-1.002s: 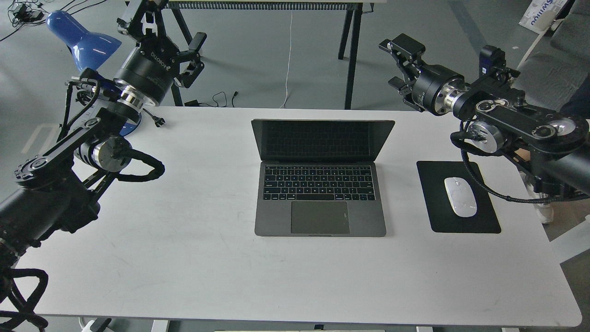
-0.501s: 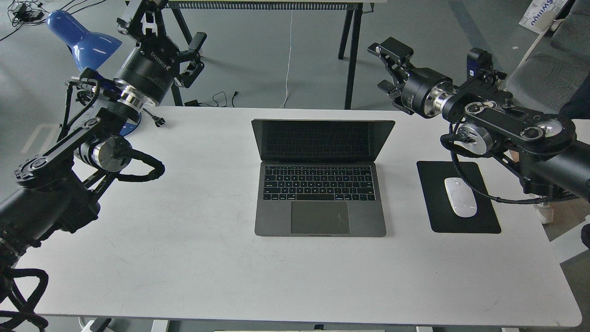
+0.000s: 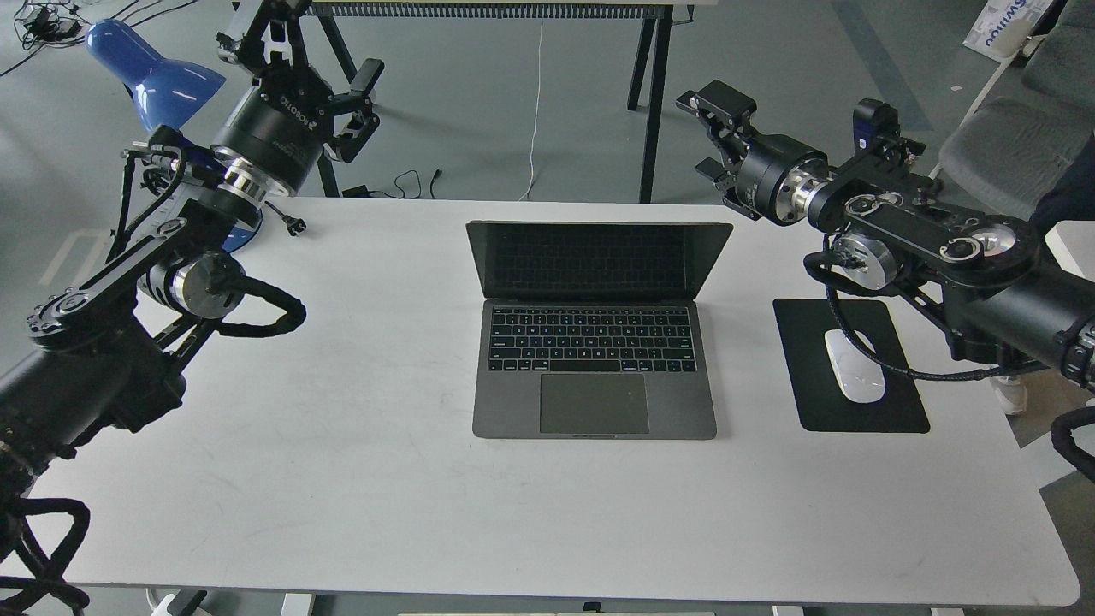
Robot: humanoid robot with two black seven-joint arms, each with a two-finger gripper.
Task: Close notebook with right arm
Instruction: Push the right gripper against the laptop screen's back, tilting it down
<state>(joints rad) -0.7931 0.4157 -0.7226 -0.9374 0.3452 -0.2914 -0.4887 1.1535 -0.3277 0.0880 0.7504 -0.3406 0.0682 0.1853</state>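
Head view: the notebook (image 3: pixel 595 329) sits open at mid-table on the white table (image 3: pixel 342 479), base flat, dark screen tilted back, keyboard and trackpad facing the cam; nothing touching it.

R arm (image 3: pixel 941 252) comes in from the right edge, upper link low over the mouse pad (image 3: pixel 855 402) w/ white mouse (image 3: pixel 854 365) on it; a black cable loop hangs from the elbow joint across the pad; forearm runs up and left to a silver wrist ring, then the right gripper (image 3: pixel 703 128) pointing left and away, beyond the table's far edge, up and right of the notebook's lid corner, well apart from it; its two fingers stand visibly spread, one upper w/ a flat pad, one lower, nothing between them.

L arm (image 3: pixel 154 274) enters from the lower left, bends at an elbow w/ a cable loop, rises to a body w/ white ROBOTIQ lettering; left gripper (image 3: pixel 364 107) past the far-left table corner, fingers apart, holding nothing; well apart from the notebook.

Blue desk lamp (image 3: pixel 145 73) behind the L arm at far left; a dark trestle table (image 3: pixel 650 94) on the grey floor beyond.
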